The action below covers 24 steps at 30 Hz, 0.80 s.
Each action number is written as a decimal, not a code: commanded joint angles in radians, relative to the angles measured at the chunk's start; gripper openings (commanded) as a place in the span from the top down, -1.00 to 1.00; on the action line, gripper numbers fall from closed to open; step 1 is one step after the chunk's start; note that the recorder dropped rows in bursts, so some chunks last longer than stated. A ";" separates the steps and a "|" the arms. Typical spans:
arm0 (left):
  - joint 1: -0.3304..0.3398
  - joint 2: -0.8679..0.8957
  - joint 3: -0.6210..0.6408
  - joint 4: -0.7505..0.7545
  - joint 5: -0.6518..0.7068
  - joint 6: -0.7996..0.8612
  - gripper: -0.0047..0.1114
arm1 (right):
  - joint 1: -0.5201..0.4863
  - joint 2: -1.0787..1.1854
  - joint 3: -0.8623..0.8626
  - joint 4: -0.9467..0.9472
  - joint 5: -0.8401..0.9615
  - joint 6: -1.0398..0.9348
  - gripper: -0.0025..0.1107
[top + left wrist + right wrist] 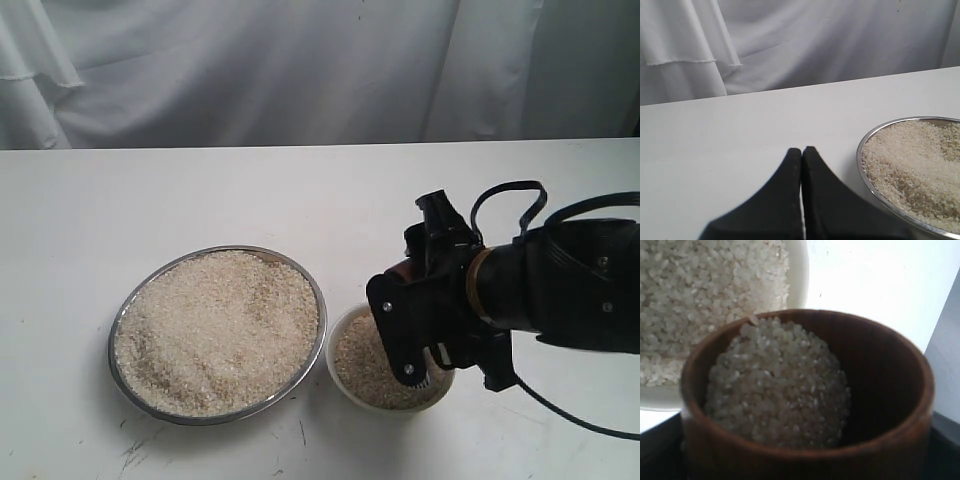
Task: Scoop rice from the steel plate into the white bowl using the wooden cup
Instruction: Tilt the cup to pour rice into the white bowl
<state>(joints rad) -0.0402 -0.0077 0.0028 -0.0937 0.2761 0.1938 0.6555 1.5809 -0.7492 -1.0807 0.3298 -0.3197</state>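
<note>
The steel plate lies left of centre, heaped with rice. Just right of it stands the white bowl, partly filled with rice. My right gripper hangs over the bowl, shut on the wooden cup, which the arm mostly hides. In the right wrist view the wooden cup tilts toward the white bowl, and its rice is piled against the bowl-side wall, up to the lip. My left gripper is shut and empty, beside the steel plate.
The white table runs back to a grey-white cloth backdrop. A black cable loops over the right arm. Small dark marks spot the table in front of the plate.
</note>
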 commanded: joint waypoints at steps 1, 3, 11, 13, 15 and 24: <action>-0.007 0.008 -0.003 -0.001 -0.010 -0.002 0.92 | 0.002 0.007 -0.007 -0.047 0.036 0.006 0.96; -0.007 0.008 -0.003 -0.001 -0.010 -0.002 0.92 | 0.004 0.007 -0.007 -0.065 0.045 0.006 0.96; -0.007 0.008 -0.003 -0.001 -0.010 -0.004 0.92 | 0.026 0.007 -0.007 -0.109 0.069 0.011 0.96; -0.007 0.008 -0.003 -0.001 -0.010 -0.004 0.92 | 0.030 0.007 -0.007 -0.116 0.078 0.012 0.96; -0.007 0.008 -0.003 -0.001 -0.010 -0.003 0.92 | 0.044 0.007 -0.007 -0.139 0.094 0.012 0.96; -0.007 0.008 -0.003 -0.001 -0.010 -0.003 0.92 | 0.077 0.053 -0.009 -0.181 0.166 0.010 0.96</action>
<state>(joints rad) -0.0402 -0.0077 0.0028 -0.0937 0.2761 0.1938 0.7216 1.6370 -0.7507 -1.2356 0.4967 -0.3116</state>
